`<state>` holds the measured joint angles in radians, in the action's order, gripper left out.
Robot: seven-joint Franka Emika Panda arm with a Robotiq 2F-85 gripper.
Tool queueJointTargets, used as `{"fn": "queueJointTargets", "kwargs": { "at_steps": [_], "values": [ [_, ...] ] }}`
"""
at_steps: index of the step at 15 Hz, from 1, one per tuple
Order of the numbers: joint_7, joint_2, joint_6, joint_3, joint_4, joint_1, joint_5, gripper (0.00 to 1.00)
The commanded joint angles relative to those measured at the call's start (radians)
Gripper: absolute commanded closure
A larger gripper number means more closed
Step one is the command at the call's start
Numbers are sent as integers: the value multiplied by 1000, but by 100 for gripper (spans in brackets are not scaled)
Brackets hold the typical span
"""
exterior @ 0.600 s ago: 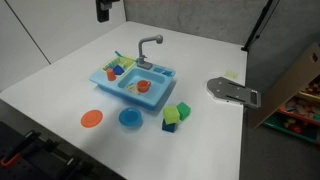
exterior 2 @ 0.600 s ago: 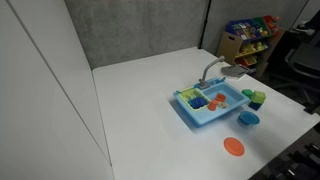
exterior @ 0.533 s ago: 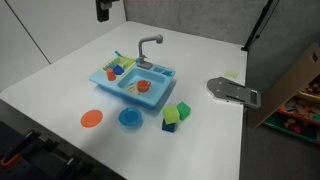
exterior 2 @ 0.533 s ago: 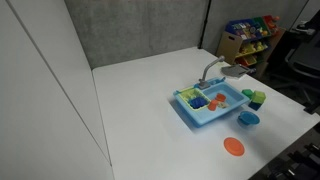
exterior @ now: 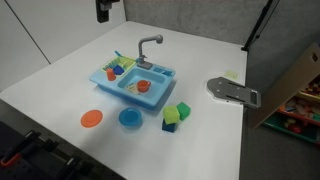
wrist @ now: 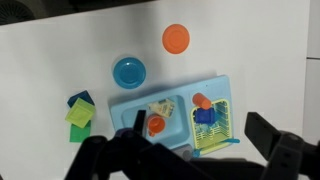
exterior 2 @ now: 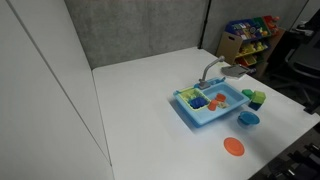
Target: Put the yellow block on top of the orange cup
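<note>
The yellow block (wrist: 80, 113) sits on top of a blue cube beside a green cube, near the blue toy sink (wrist: 135, 108). It also shows in both exterior views (exterior: 183, 109) (exterior 2: 259, 98). The orange cup (wrist: 202, 100) is at the edge of the sink's yellow drying rack beside a blue item; in an exterior view it is a small orange spot (exterior: 113, 71). My gripper (wrist: 200, 135) is open and empty, high above the sink, with its dark fingers framing the bottom of the wrist view.
A darker red-orange cup (wrist: 156, 125) stands in the sink basin. A blue bowl (wrist: 128, 72) and a flat orange disc (wrist: 176, 38) lie on the table. A grey metal plate (exterior: 232, 91) lies near the table edge. A wooden shelf of coloured bins (exterior: 300, 85) stands beyond it.
</note>
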<state>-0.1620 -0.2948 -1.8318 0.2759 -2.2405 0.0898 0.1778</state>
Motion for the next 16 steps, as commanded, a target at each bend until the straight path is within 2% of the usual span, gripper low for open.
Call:
{"fn": "queueJointTargets", "kwargs": {
  "at_steps": [1, 9, 16],
  "values": [
    [31, 42, -13, -45, 40, 19, -1, 0],
    [122, 185, -123, -96, 126, 20, -7, 0],
    [207, 404, -247, -94, 213, 42, -52, 0]
  ]
}}
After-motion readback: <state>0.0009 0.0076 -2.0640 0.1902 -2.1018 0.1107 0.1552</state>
